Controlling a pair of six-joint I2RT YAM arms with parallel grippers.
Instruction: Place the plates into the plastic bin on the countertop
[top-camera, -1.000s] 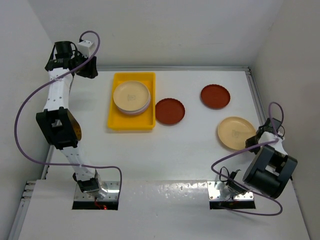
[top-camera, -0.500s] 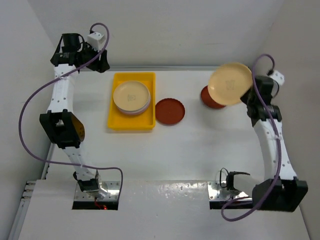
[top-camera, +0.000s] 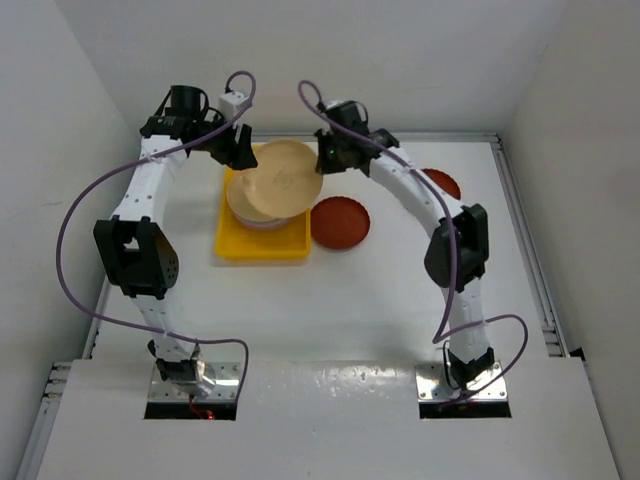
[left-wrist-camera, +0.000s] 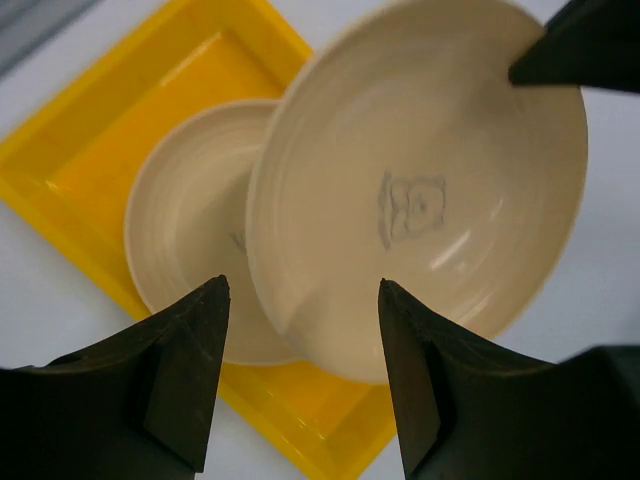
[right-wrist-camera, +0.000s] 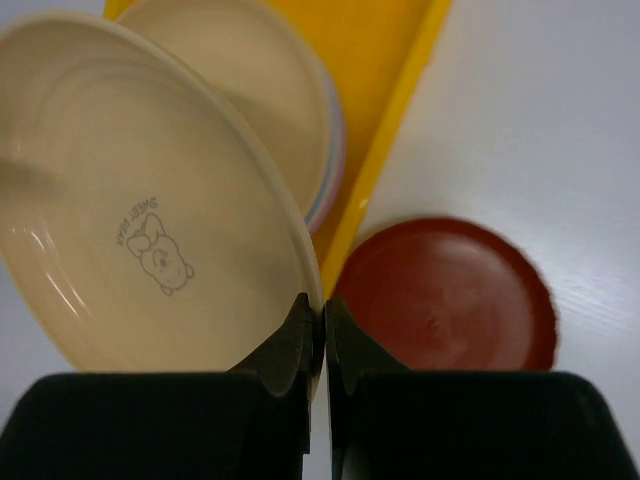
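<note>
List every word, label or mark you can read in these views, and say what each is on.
"SWEET" plus a second short word too blurred to read: printed above a small cartoon animal inside the tan plate pinched by the right gripper.
Left wrist and top views: same print, lettering unreadable.
Top plate in the bin, inside the plastic bin: faint mark, mostly hidden, unreadable.

You'll find the bin (top-camera: 262, 247) left of centre on the counter (top-camera: 350, 310), with a stack of plates (top-camera: 243, 205) in its back half. Above that stack hangs the lifted plate (top-camera: 288, 178) — tilted, its right rim pinched by the right end effector (top-camera: 325, 160). The left end effector (top-camera: 238, 150) hovers over the bin's back-left corner. A second plate (top-camera: 340, 223) lies just right of the bin, and a third plate (top-camera: 443, 184) lies farther right — partly behind the right arm.
</note>
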